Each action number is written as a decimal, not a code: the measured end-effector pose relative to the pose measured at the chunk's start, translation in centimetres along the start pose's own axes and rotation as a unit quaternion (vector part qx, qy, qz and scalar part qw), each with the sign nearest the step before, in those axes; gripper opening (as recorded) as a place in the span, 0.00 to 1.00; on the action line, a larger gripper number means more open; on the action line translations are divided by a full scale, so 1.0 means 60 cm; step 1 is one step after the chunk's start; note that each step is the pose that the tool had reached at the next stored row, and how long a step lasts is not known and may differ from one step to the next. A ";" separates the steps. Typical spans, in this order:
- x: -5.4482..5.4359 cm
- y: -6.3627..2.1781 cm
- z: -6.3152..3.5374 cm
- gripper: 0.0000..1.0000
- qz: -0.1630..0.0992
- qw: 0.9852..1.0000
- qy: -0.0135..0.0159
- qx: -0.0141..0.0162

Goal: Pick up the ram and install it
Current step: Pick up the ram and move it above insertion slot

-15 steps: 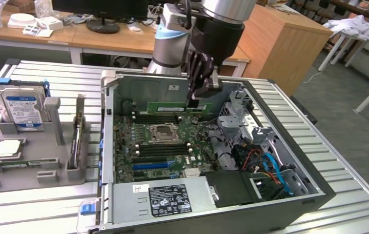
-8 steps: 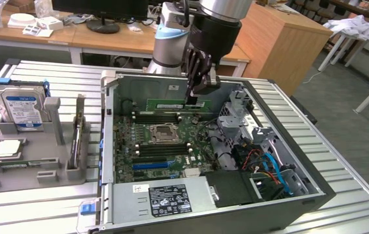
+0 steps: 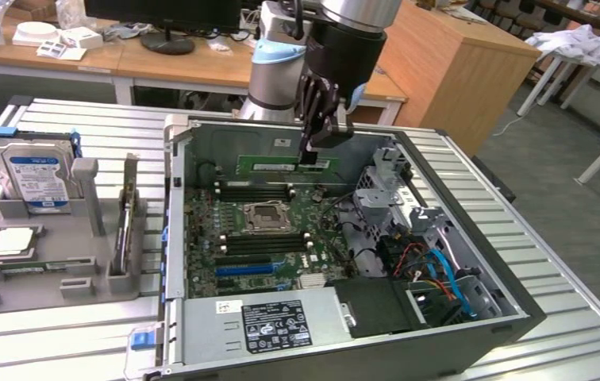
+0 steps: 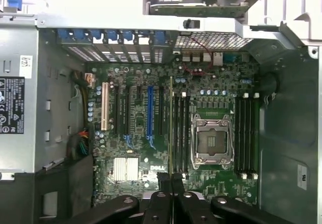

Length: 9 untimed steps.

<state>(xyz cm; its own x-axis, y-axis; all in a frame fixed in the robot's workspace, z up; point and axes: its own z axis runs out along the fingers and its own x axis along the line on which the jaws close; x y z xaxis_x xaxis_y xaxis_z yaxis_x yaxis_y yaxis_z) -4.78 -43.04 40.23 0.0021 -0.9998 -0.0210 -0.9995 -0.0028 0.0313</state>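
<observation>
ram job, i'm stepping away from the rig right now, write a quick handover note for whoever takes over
Gripper: shut on the ram.
Ram: held on edge inside the open computer case, above the motherboard, close to the memory slots by the processor socket.
Done: ram picked up and brought over the board.
Left: it is not yet seated in a slot.
Hard drive and processor chip sit in the grey tray on the exterior view's left.
</observation>
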 end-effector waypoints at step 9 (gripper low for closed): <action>-0.027 0.000 0.003 0.12 0.000 1.000 -0.001 0.000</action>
<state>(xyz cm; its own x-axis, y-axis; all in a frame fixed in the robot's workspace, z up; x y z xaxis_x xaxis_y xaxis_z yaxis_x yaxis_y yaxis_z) -4.78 -41.41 40.07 0.0022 -0.9997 -0.0224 -0.9995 -0.0029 0.0313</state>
